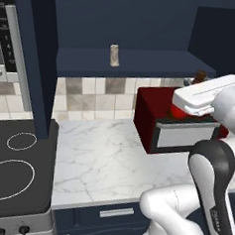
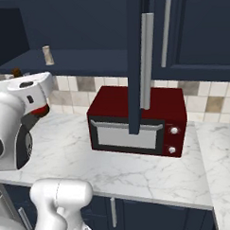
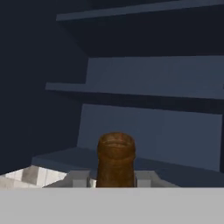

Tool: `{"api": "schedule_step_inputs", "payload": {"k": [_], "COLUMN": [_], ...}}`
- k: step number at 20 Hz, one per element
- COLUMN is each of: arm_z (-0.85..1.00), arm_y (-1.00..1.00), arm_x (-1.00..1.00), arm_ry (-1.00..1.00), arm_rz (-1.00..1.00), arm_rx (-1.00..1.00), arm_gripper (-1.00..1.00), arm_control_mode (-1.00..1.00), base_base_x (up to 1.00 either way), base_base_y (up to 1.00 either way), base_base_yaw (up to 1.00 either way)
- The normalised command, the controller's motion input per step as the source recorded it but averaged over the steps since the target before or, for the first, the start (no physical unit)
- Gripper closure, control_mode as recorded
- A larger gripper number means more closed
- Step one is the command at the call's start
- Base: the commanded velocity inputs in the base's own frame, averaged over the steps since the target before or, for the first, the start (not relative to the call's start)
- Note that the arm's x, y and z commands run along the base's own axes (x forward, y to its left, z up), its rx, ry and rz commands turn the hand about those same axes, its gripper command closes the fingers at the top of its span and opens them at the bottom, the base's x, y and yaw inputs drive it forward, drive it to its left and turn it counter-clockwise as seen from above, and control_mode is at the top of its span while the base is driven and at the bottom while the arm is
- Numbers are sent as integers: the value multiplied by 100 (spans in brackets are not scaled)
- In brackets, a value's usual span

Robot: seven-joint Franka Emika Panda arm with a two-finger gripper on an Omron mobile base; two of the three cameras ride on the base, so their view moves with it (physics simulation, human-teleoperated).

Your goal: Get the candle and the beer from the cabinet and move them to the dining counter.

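Gripper (image 3: 114, 180) jaws are closed on the neck of the bottle (image 3: 115, 158), one grey finger (image 3: 79, 179) at 9 o'clock of the neck and the other at 3 o'clock. Hand and arm hide most of the bottle; from the left base view a brown tip and a red patch show. Its long axis runs upright, mouth toward 12 o'clock. The candle (image 1: 114, 55) stands upright on the cabinet (image 1: 143, 61) shelf, at 10 o'clock of the hand, well apart.
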Motion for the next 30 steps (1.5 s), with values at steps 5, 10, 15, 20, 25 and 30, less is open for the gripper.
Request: {"api": "schedule_step_inputs", "payload": {"k": [5,10,15,20,25,30], "arm_z": [-37,-32,-3,-2,0,0], "arm_y": [0,7,3,0,0,0], "arm_x": [-52,-40,-3,-3,0,0], "arm_ry": [13,9,1,0,0,0], "arm_rz": [4,2,0,0,0,0], "arm_rx": [-1,0,0,0,0,0], "arm_gripper": [100,100,100,100,100,100], "arm_control_mode": [-100,-100,-100,-100,100,100], "base_base_x": [0,0,0,0,-44,-42], "base_base_y": [0,0,0,0,12,42], "base_base_yaw": [0,0,0,0,16,27]}}
